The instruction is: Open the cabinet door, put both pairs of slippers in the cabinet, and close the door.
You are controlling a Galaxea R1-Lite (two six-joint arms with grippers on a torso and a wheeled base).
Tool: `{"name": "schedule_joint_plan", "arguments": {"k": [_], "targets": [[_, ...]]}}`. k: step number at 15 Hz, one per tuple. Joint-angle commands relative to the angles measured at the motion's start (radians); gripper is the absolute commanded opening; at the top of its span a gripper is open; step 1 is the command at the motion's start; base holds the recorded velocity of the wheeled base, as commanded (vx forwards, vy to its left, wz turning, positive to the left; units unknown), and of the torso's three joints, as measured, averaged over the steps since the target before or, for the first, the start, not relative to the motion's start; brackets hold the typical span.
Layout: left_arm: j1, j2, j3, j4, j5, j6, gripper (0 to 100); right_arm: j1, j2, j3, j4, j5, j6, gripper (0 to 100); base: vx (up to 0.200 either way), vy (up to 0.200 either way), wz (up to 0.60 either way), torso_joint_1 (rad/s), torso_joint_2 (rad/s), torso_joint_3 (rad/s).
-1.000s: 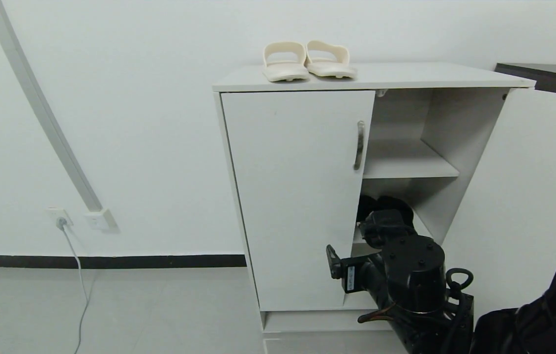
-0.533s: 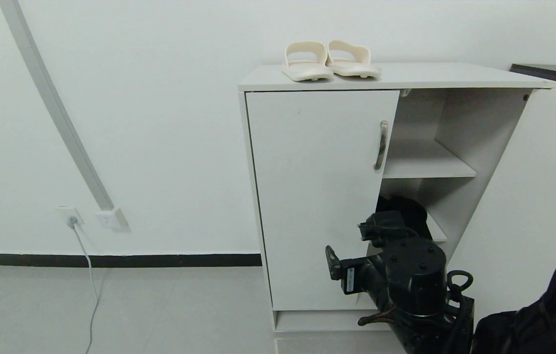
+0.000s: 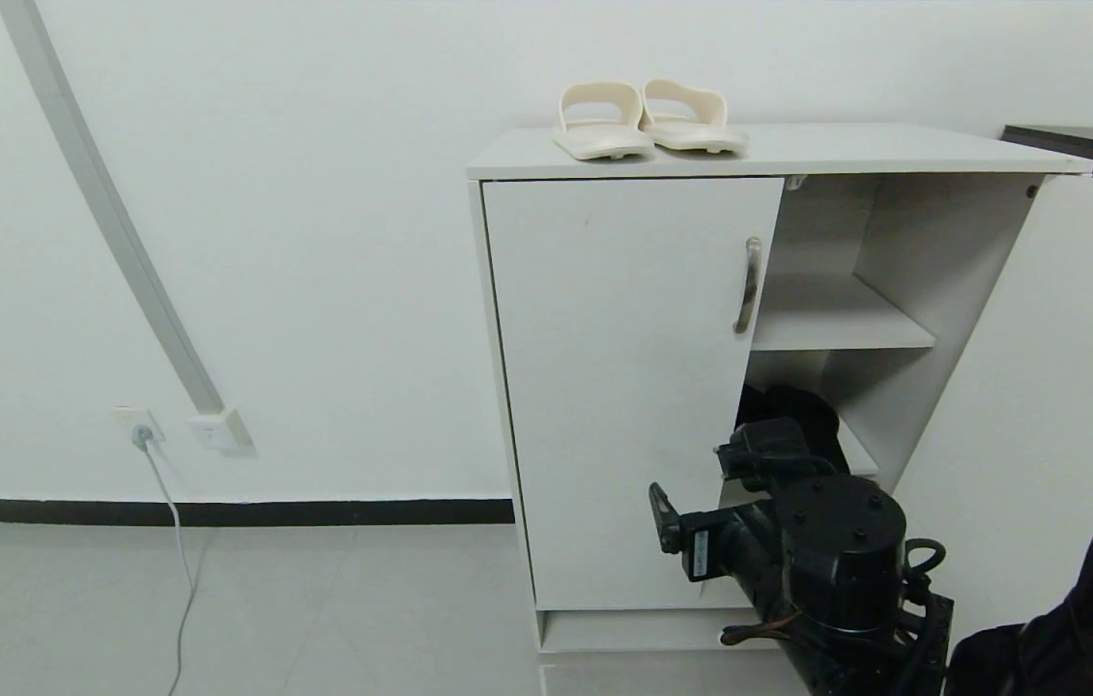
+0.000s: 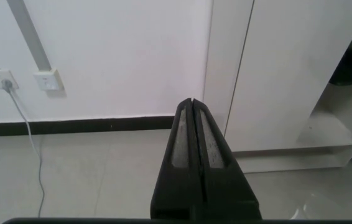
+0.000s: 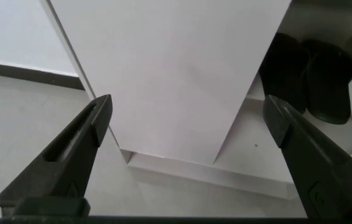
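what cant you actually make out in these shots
- black slippers on the lower shelf: in the head view, mostly hidden behind the right arm and the shut left door, so how they lie is unclear there.
- Left half of the cabinet interior: hidden behind that shut door.
- Open right door: cut off by the head view's right edge, so its full width is unknown.
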Motion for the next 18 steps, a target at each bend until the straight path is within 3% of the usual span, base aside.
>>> {"name": "schedule_joint_plan", "arguments": {"k": [1,5,18], "targets": [[0.000,0.001,0.000,0.000,0.001,0.000,0,0.002,0.008,0.000,0.000,0.000,0.000,100,0.000,0.000,0.00,0.000,0.00,0.000],[0.000,0.001,0.000,0.000,0.000,0.000,0,0.000,0.007,0.000,0.000,0.000,0.000,100,0.000,0.000,0.00,0.004,-0.06,-0.067],[0.000,0.001,0.000,0.000,0.003,0.000,0,0.000,0.002,0.017,-0.003,0.000,0.001,100,0.000,0.000,0.00,0.100,-0.43,-0.335]]}}
